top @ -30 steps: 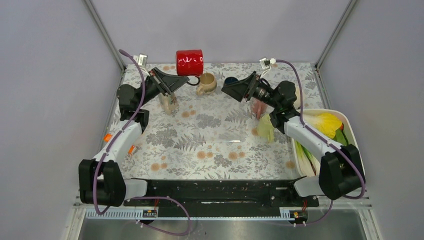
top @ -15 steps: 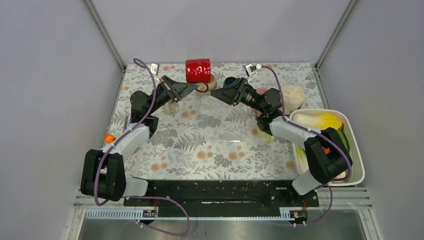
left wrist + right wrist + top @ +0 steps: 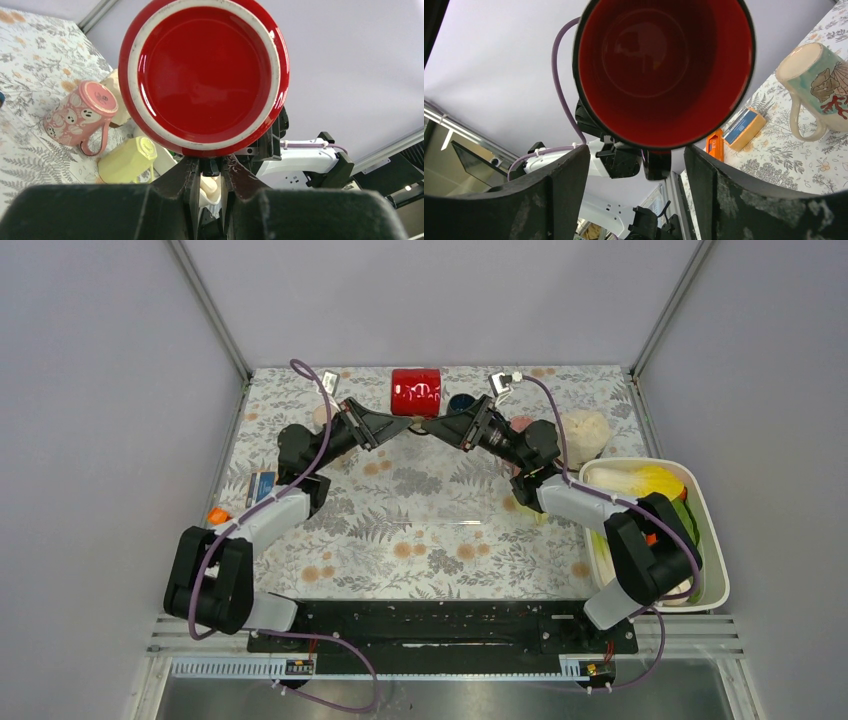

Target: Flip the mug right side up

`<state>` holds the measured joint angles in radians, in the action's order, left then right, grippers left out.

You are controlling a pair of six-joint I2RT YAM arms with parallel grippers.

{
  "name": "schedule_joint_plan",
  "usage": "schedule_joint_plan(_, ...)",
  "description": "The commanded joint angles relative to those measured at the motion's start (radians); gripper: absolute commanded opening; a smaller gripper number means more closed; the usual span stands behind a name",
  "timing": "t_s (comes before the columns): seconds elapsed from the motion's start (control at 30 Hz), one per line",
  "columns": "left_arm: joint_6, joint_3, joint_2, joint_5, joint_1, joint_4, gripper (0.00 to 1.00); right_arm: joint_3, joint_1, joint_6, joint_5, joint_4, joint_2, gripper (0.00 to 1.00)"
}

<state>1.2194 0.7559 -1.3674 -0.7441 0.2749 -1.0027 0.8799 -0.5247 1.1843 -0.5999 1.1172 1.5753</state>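
Red mug (image 3: 416,392) carried rightward, on its side, left gripper (image 3: 211,172) clenched on its handle, right gripper (image 3: 636,152) jaws spread, mug mouth facing them.

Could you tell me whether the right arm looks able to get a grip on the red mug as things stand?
Probably yes. The left gripper holds the red mug aloft by its handle, its open mouth turned toward the right gripper, whose jaws stand open close by, nothing between.

Red mug (image 3: 416,392): smooth, glossy glazed ceramic; foot ring bare, off-white, matt. Tablecloth (image 3: 430,510): matt floral print. Right gripper fingers (image 3: 559,200): matt black plastic, scuffed. Pink mug (image 3: 82,112): glossy glaze. Tray (image 3: 708,520), right: smooth white plastic.
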Motion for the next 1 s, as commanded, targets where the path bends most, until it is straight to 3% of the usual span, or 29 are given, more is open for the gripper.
schedule_joint_plan(0.0, -0.036, 0.04, -0.006, 0.027, 0.025, -0.132, 0.0, -0.006, -0.015, 0.016, 0.031, 0.033, 0.002, 0.76)
schedule_joint_plan(0.53, -0.05, 0.04, -0.031, 0.011, 0.066, -0.145, 0.0, -0.022, -0.015, 0.052, 0.07, 0.023, -0.001, 0.4)
schedule_joint_plan(0.77, -0.064, 0.028, -0.021, 0.003, 0.073, -0.143, 0.0, -0.02, 0.004, 0.079, 0.082, 0.035, -0.019, 0.19)
schedule_joint_plan(0.9, -0.08, 0.023, -0.02, -0.006, 0.081, -0.141, 0.0, -0.01, 0.032, 0.086, 0.077, 0.038, -0.041, 0.02)
schedule_joint_plan(0.97, -0.085, 0.026, -0.021, -0.013, 0.084, -0.138, 0.0, -0.003, 0.047, 0.077, 0.068, 0.028, -0.054, 0.0)
